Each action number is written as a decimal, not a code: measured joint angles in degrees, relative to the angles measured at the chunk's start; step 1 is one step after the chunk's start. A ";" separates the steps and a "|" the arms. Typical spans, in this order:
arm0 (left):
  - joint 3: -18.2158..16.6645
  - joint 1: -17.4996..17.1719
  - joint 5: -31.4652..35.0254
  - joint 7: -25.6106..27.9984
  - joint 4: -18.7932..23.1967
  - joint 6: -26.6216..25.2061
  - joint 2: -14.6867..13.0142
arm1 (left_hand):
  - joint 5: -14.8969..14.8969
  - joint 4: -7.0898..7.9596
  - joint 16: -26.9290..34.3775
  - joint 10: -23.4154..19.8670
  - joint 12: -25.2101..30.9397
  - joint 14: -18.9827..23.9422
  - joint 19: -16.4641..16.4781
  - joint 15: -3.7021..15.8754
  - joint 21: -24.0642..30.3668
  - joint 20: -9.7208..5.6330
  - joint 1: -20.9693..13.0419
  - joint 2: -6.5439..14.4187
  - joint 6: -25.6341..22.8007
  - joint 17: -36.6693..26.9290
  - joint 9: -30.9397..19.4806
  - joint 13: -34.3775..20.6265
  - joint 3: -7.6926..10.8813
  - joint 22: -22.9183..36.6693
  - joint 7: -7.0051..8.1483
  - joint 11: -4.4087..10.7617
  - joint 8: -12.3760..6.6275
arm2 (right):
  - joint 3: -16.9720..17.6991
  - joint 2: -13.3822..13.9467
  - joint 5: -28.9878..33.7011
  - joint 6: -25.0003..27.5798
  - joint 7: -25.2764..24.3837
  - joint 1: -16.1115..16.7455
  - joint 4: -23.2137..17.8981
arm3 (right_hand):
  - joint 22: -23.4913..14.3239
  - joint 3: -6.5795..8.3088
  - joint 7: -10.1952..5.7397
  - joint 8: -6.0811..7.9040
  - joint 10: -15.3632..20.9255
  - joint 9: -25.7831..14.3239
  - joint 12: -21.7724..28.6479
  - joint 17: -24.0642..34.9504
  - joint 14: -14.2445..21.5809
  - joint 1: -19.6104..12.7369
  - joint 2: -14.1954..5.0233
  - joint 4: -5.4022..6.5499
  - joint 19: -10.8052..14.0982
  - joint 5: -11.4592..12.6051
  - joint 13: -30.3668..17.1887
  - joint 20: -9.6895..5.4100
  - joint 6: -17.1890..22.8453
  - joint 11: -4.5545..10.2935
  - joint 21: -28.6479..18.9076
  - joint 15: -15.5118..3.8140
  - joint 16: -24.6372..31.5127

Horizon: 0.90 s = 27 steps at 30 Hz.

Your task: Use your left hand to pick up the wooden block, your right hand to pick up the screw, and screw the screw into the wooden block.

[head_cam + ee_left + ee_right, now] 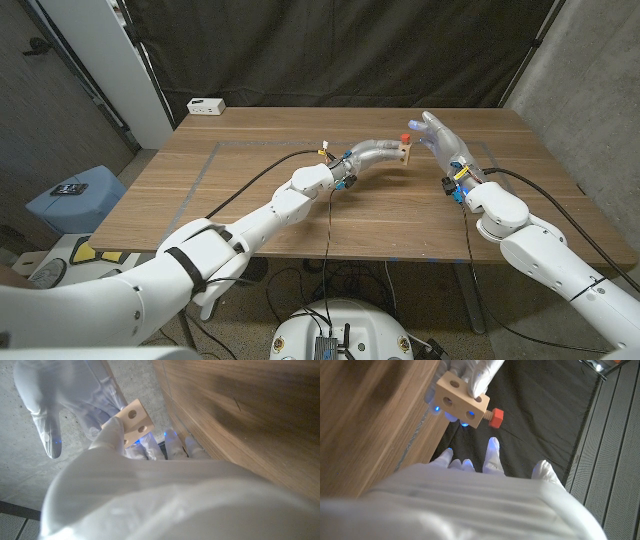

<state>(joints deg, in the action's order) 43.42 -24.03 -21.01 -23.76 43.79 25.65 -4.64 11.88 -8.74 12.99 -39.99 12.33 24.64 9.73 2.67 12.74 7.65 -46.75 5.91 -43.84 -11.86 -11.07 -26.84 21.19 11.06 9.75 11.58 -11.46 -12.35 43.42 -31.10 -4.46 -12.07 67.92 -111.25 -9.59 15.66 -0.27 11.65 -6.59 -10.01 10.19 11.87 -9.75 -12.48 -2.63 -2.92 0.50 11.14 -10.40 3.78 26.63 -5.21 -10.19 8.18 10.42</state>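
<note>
1. The left hand (378, 152) is raised above the far middle of the wooden counter (250, 200), its fingers wrapped around the wooden block (405, 152).
2. In the right wrist view the wooden block (461, 401) shows 2 round holes on one face, with the left hand's fingers (480, 377) pinching it from behind.
3. The red-headed screw (493, 417) sticks out of one end of the block, its threaded shank partly inside the wood.
4. In the head view the screw (405, 138) shows as a small red spot at the block's upper side.
5. The right hand (443, 142) is held up just to the right of the block, fingers spread and holding nothing; its fingertips reach toward the screw, but contact cannot be told.
6. The left wrist view shows the block (134, 422) gripped by the left hand, with the right hand (70, 400) just beyond it, fingers apart.
7. A white box (206, 105) lies at the counter's far left corner.
8. A dark curtain (350, 50) hangs behind the counter.
</note>
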 measured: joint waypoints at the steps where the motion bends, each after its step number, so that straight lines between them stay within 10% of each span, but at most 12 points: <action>1: 0.00 0.00 0.06 -0.06 0.00 0.09 0.00 | 0.00 0.00 0.00 0.00 0.00 0.00 0.00 0.00 0.00 0.00 0.00 0.00 0.00 0.00 0.00 0.00 0.00 0.00 0.00 0.00 0.00 | 0.00 0.05 0.00 0.00 0.00 0.00 -0.04 | 0.00 0.00 0.09 0.00 -0.12 0.00 0.00 0.00 0.00 0.10 -0.11 0.00 0.00 0.00 0.00 0.00 0.09 0.06 0.00 0.00 0.00; 27: 0.22 0.80 0.84 0.18 -2.43 0.91 1.11 | -0.01 0.02 0.00 0.00 0.00 0.00 0.00 0.00 0.20 0.00 -0.23 0.04 0.00 0.01 -0.01 0.28 0.18 -0.01 0.00 0.00 0.02 | 0.06 0.94 -0.14 1.84 -1.05 0.98 -1.23 | -0.01 0.00 0.29 0.01 -0.70 0.01 -0.03 -0.16 0.01 0.63 -0.64 -0.01 0.01 0.00 -0.01 0.00 1.34 -0.52 -0.22 0.00 0.00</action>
<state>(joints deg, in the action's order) 43.65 -23.23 -20.17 -23.58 41.36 26.56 -3.53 11.87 -8.72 12.99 -39.99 12.33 24.64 9.73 2.67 12.94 7.65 -46.97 5.96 -43.84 -11.85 -11.08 -26.56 21.38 11.05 9.75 11.58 -11.44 -12.29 44.36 -31.24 -2.61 -13.11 68.90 -112.48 -9.60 15.66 0.02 11.66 -7.29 -10.00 10.16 11.71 -9.74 -11.85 -3.26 -2.92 0.51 11.14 -10.40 3.79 27.98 -5.73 -10.41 8.18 10.42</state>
